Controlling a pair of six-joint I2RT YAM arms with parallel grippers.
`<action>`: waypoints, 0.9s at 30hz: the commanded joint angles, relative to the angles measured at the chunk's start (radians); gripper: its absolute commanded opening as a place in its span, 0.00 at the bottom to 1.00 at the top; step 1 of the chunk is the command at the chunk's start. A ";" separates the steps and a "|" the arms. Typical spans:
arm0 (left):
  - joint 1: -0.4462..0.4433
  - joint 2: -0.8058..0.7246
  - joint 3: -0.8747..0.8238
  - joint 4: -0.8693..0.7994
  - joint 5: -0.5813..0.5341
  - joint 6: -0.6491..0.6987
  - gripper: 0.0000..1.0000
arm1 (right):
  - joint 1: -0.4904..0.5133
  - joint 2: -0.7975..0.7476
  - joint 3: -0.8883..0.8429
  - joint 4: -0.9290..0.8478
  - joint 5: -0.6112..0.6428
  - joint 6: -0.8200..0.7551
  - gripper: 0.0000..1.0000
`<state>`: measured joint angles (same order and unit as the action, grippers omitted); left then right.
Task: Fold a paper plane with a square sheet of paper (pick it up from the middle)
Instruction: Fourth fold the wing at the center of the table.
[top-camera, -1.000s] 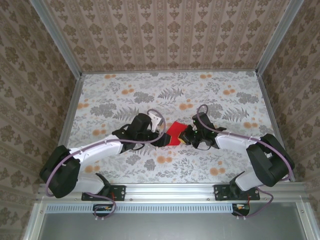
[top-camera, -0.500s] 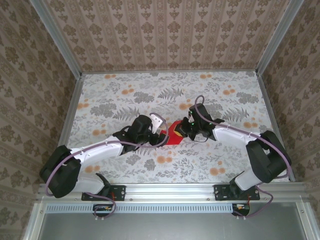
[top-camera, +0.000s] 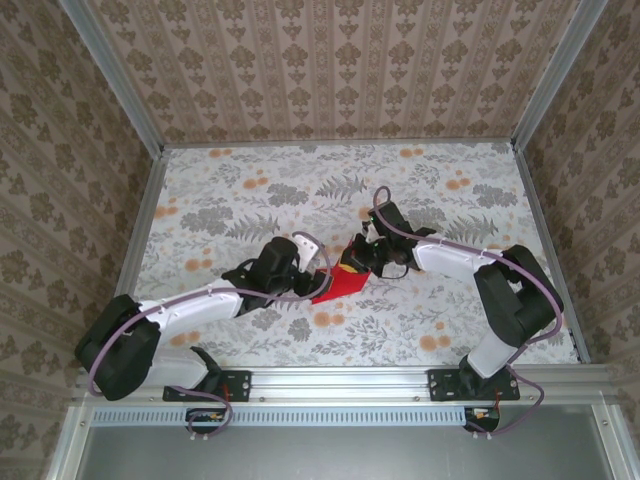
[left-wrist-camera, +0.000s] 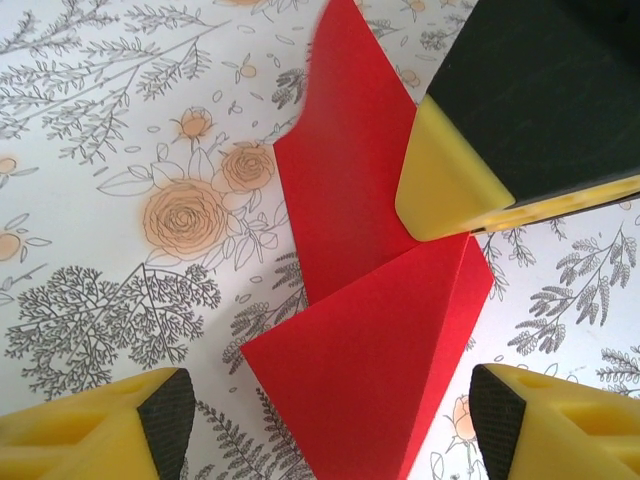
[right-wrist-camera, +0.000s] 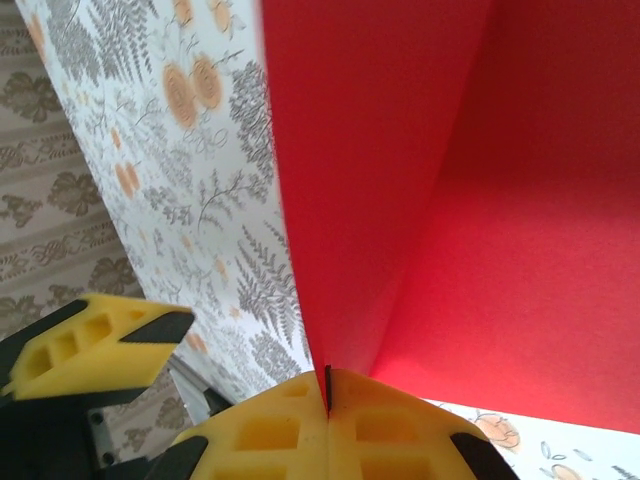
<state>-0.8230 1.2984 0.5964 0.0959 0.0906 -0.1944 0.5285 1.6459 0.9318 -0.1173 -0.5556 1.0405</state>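
Note:
The square sheet of paper (top-camera: 337, 287) is bright red, creased into a pointed shape, and lies mid-table between the two arms. In the left wrist view the paper (left-wrist-camera: 370, 340) has a flat triangular flap near me and a raised panel behind it. My left gripper (left-wrist-camera: 335, 420) is open, its fingertips standing on either side of the flap's near end without touching it. My right gripper (right-wrist-camera: 327, 385) is shut on the paper's (right-wrist-camera: 400, 200) edge and holds that panel upright. From above, the left gripper (top-camera: 318, 275) and right gripper (top-camera: 352, 262) nearly meet over the sheet.
The floral-print table (top-camera: 300, 190) is walled by patterned panels on three sides. An aluminium rail (top-camera: 340, 380) with both arm bases runs along the near edge. The right gripper's yellow finger (left-wrist-camera: 450, 180) sits close above the paper in the left wrist view.
My right gripper has swung left and farther back with the paper's edge in it. The left gripper has barely moved, its jaws slightly narrower. The sheet has shifted nearer.

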 joint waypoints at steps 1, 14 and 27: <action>0.005 -0.021 -0.016 0.025 0.027 -0.027 0.75 | 0.024 0.020 0.030 -0.032 -0.045 -0.027 0.01; -0.033 0.007 -0.037 0.050 0.067 -0.037 0.66 | 0.020 -0.010 -0.009 -0.004 0.040 0.062 0.00; -0.087 0.130 -0.047 0.175 -0.014 0.011 0.51 | 0.016 -0.014 -0.035 0.020 0.046 0.113 0.00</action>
<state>-0.8986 1.4136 0.5663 0.2016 0.0990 -0.2081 0.5480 1.6611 0.9104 -0.1074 -0.5274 1.1294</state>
